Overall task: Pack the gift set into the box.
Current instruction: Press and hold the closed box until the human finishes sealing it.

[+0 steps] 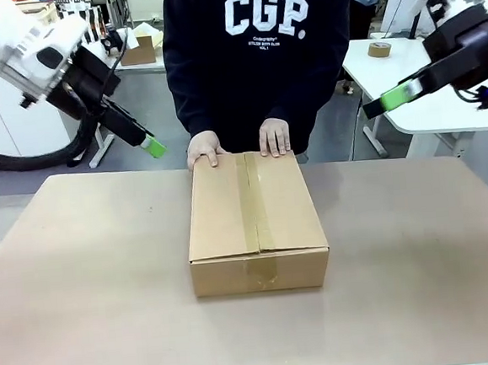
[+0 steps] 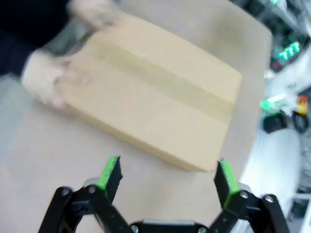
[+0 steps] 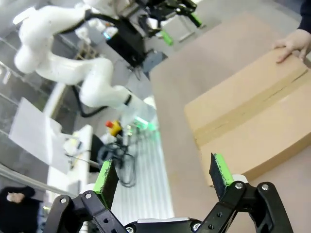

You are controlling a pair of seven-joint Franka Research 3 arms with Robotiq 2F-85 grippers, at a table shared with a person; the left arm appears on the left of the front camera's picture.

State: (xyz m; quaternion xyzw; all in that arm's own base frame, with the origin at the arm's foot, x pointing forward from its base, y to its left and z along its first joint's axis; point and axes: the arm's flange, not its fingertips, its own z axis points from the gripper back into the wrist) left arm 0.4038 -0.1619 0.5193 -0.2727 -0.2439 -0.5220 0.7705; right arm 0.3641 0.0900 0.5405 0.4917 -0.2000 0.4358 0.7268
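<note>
The box (image 1: 255, 220) is a shallow brown carton lying closed at the middle of the table's far edge, its top flaps taped along the centre seam. A person's two hands (image 1: 205, 147) rest on its far edge. My left gripper (image 1: 151, 146) hangs high at the back left, above and away from the box; its wrist view shows its fingers (image 2: 111, 172) spread open over the box (image 2: 155, 97) with nothing between them. My right gripper (image 1: 381, 102) is raised at the back right, open and empty (image 3: 163, 177), with the box (image 3: 248, 121) off to one side. The gift set is hidden.
The tan table (image 1: 82, 271) has bare room to the left, right and front of the box. Behind stand white tables, one with a roll of tape (image 1: 378, 49) and one with a small carton (image 1: 138, 49). The person stands at the far edge.
</note>
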